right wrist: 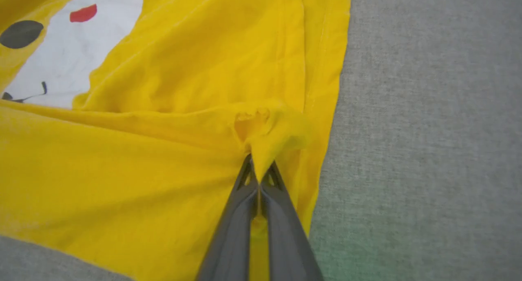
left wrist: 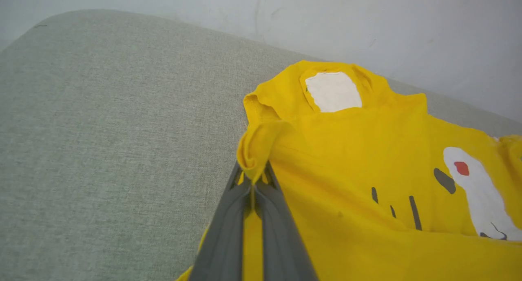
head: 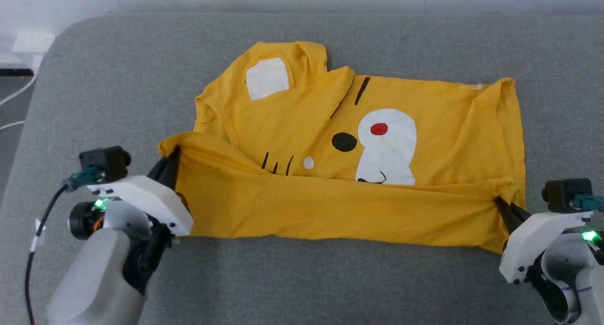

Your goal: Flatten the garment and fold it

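Fingers first, L to R: L fingers (head: 165, 169) clenched on a bunched corner at the left end of the garment (head: 306, 207), w/ cloth curling over the tips. L arm comes in from lower left, pale forearm low over the grey bench (head: 94, 79), fingers angled up-right, black cable (head: 40, 230) trailing off the wrist. Garment lies spread sideways mid-bench, near edge doubled up over the bottom of the face print. The white patch (head: 266, 78) sits at far left and the red dot (head: 379, 129) right of centre. R fingers (head: 512, 216) pinched shut on a tuft at the right end, R arm in from lower right, fingers angled up-left. L wrist view adds the pale wall (left wrist: 367, 20) behind the bench. R wrist view gives the puckered tuft close up, beside the garment's side hem (right wrist: 326, 69).
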